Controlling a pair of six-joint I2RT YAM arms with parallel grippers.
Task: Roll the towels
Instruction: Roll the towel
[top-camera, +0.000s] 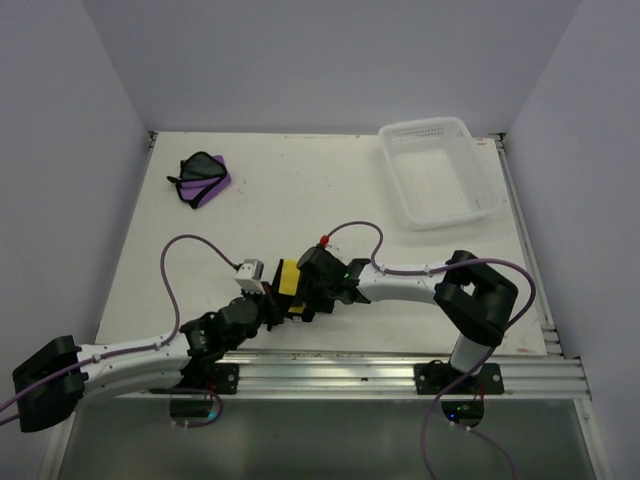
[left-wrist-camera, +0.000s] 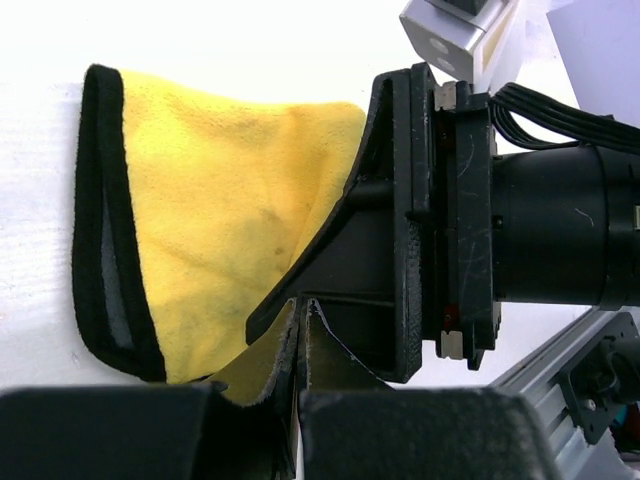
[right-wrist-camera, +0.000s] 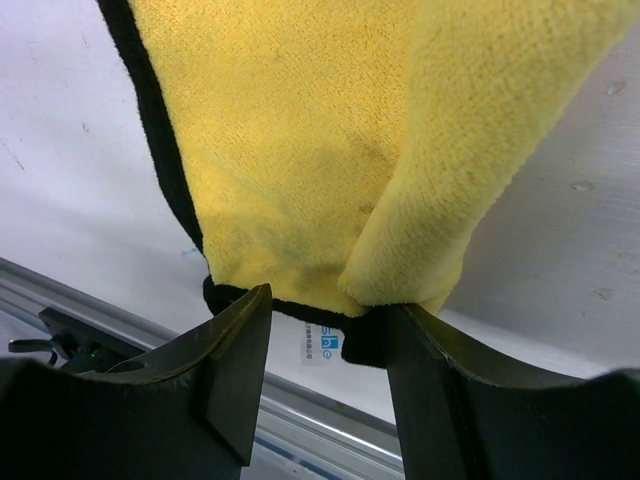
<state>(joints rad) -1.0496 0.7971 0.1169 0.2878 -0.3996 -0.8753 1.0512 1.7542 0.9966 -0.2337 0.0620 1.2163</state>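
Note:
The yellow towel (top-camera: 288, 276) lies near the table's front edge, between my two grippers. In the left wrist view the yellow towel (left-wrist-camera: 220, 200) is folded over, with its black edging on the left. My left gripper (left-wrist-camera: 302, 306) is shut on it, and yellow fabric shows between its fingers. My right gripper (right-wrist-camera: 328, 300) is open at the towel's (right-wrist-camera: 300, 130) black-edged end, its right finger touching a rolled-over fold. The purple towel (top-camera: 203, 178) lies crumpled at the far left, away from both arms.
A white perforated basket (top-camera: 470, 165) stands at the back right corner. The aluminium rail (top-camera: 400, 372) with both arm bases runs along the near edge, close behind the grippers. Purple cables (top-camera: 185, 250) loop over the table on the left.

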